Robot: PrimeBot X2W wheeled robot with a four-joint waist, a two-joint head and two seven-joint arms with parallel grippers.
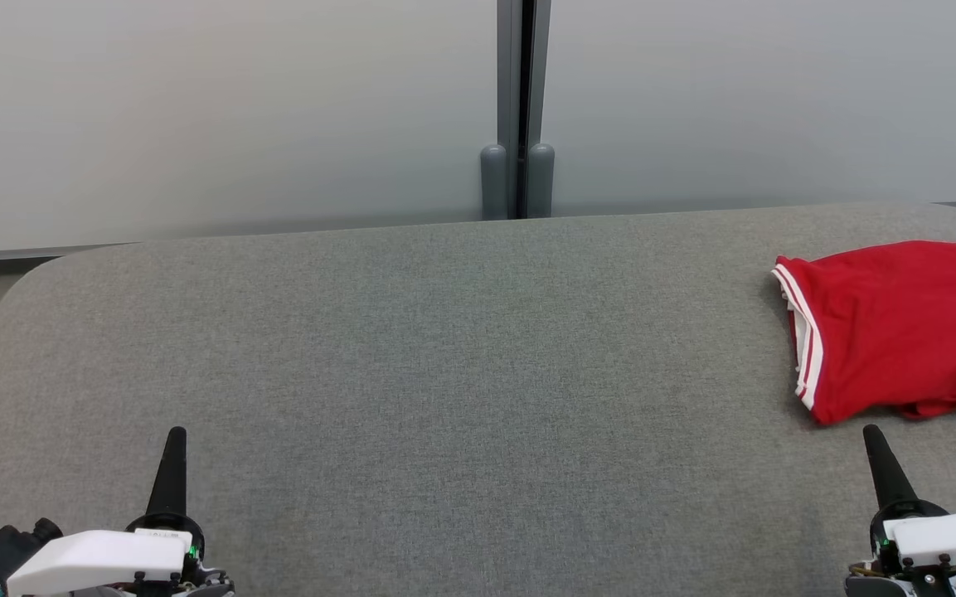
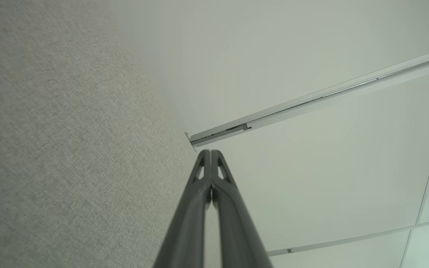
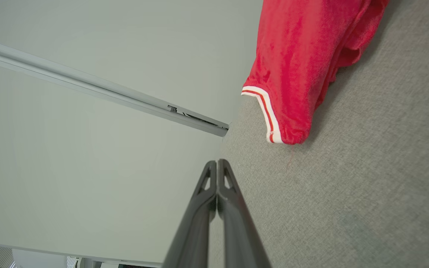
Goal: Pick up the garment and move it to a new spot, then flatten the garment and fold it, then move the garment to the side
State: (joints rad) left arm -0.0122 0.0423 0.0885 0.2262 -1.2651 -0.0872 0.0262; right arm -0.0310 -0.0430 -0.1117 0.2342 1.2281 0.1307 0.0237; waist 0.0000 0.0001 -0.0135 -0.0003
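Note:
A red garment (image 1: pixel 900 327) with a white-and-red striped hem lies folded at the far right of the grey fabric table (image 1: pixel 444 373), running off the head view's right edge. In the right wrist view the red garment (image 3: pixel 303 63) lies ahead and to the right of the fingers. My right gripper (image 1: pixel 872 433) is at the lower right, just short of the garment's near edge and apart from it, shut with nothing held; its tips (image 3: pixel 217 162) meet. My left gripper (image 1: pixel 177 434) hovers at the lower left, far from the garment, shut and empty, tips together (image 2: pixel 210 152).
Pale partition panels with a dark vertical post (image 1: pixel 519 108) stand behind the table's far edge. The table has rounded corners at the far left and far right. Grey fabric stretches between the two grippers.

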